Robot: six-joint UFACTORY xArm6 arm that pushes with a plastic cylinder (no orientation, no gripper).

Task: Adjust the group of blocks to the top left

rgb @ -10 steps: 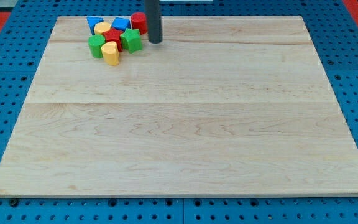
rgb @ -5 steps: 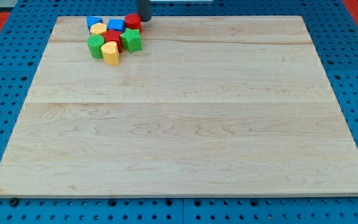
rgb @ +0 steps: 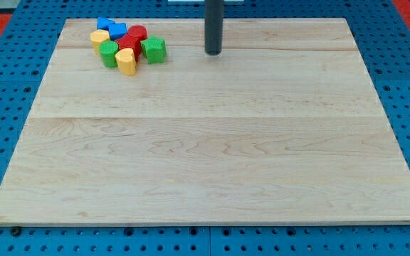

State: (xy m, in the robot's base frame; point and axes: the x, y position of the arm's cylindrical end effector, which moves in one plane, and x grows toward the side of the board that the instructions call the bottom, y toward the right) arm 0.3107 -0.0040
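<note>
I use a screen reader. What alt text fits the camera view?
A cluster of small red, blue, green and yellow blocks sits at the top left corner of a wooden board. My tip rests on the board to the cluster's right, touching nothing, nearest the green block.

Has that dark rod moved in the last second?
Yes. My tip has shifted toward the view's right along the board's top edge, now apart from the green block it stood beside.

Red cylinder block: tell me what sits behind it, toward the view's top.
Behind the red cylinder block lies only bare board, toward the view's top; two blue blocks lie to its left. My tip stands apart at the view's right. The cylinder doesn't hide their touching edges.
</note>
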